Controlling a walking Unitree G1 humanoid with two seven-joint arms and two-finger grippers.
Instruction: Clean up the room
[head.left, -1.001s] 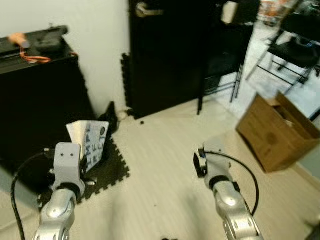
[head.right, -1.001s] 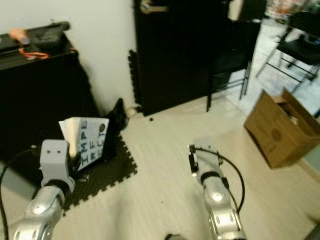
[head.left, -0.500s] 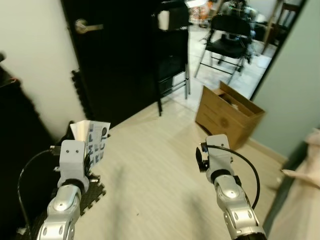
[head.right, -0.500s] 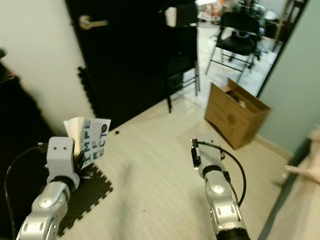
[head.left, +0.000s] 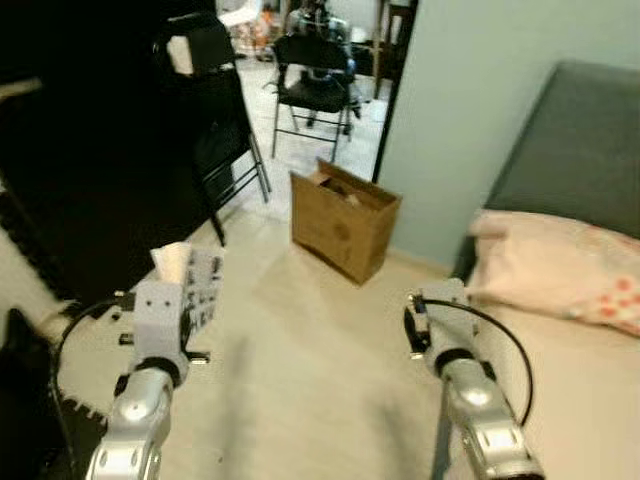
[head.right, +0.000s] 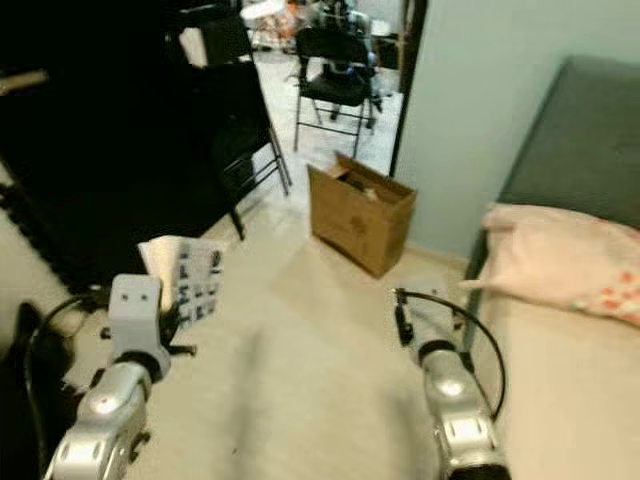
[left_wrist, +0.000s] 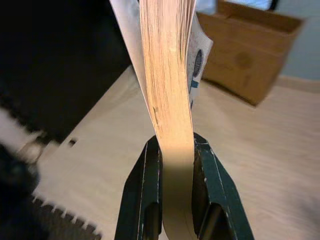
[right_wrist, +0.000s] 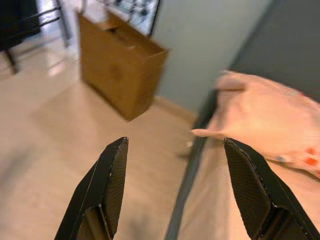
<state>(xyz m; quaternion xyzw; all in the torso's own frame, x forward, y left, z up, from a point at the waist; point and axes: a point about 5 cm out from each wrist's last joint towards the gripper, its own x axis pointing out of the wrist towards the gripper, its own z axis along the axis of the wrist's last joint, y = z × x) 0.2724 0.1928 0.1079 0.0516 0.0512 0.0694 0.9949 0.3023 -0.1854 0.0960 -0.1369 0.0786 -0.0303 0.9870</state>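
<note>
A thick paperback book (left_wrist: 167, 75) with a white cover printed in large blue letters (head.left: 192, 283) stands upright in my left gripper (left_wrist: 176, 165), which is shut on its lower edge. It is held above the pale wood floor (head.left: 300, 350), at the left of the head view. My right gripper (right_wrist: 176, 145) is open with nothing between its black fingers (right_wrist: 112, 185); it hovers over the floor beside the bed, with its wrist (head.left: 432, 325) at the right of the head view.
An open brown cardboard box (head.left: 345, 220) stands on the floor by the teal wall (head.left: 450, 100). Black folding chairs (head.left: 215, 100) stand beyond it near a doorway. A bed with a pink pillow (head.left: 555, 265) and a grey headboard (head.left: 580, 140) is at the right. Black foam mat (head.left: 30, 410) lies at lower left.
The whole view has swung to the right: the black cabinet and door slid out at the left, the bed and teal wall came in. The book stays in my left gripper.
</note>
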